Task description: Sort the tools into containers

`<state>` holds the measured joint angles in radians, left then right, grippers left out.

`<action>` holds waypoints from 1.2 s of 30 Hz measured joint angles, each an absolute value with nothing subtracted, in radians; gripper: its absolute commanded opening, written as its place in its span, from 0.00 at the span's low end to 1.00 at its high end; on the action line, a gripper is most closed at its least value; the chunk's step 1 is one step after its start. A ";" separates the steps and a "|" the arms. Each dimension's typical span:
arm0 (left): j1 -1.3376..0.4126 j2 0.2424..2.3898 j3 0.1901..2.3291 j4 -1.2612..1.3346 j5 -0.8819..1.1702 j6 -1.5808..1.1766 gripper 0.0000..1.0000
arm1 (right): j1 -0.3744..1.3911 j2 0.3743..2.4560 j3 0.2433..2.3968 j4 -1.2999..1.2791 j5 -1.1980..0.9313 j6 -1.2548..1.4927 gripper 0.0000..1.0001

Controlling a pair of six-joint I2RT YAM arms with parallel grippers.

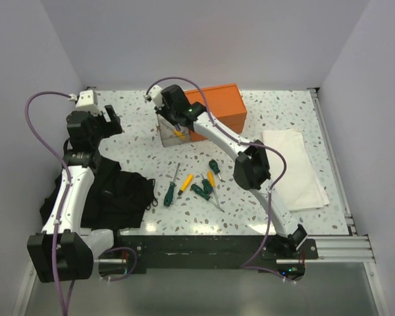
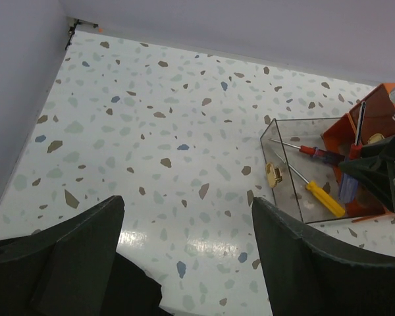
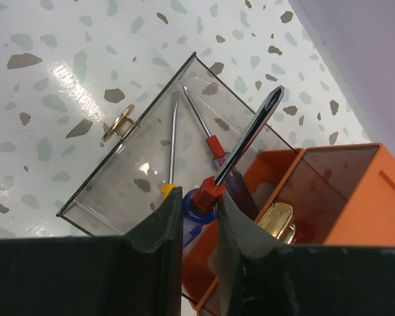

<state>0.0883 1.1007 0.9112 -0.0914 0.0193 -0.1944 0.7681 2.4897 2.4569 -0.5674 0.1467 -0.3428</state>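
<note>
Clear plastic bin (image 3: 105,191), far middle of the bench (image 1: 131,141) beside the orange box (image 1: 217,105), holds two screwdrivers (image 2: 324,198). The right fingers (image 3: 168,227) pinch a red-and-blue screwdriver (image 3: 247,141) above it. The left fingers (image 2: 85,243) stand wide apart, empty. About six loose screwdrivers (image 1: 197,185) lie mid-bench, so I judge most sorting remains.

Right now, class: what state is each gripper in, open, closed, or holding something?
Left gripper: jaws open, holding nothing.
Right gripper: jaws closed on a red-and-blue screwdriver.
</note>
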 measured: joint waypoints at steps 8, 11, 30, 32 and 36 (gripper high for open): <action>0.119 1.077 0.866 -0.083 0.033 -0.202 0.83 | 0.805 2.468 2.323 -0.560 0.198 -0.440 0.47; 0.129 1.058 0.848 -0.075 0.045 -0.204 0.83 | 0.813 2.451 2.295 -0.573 0.220 -0.436 0.58; 0.163 1.085 0.818 -0.017 0.144 -0.289 0.82 | 0.816 1.673 1.522 -0.529 0.143 -0.204 0.54; 0.163 1.090 0.818 -0.018 0.149 -0.296 0.82 | 0.808 1.630 1.396 -0.545 0.143 -0.122 0.54; 0.163 1.097 0.818 -0.019 0.150 -0.297 0.81 | 0.797 1.629 1.235 -0.551 0.144 0.001 0.52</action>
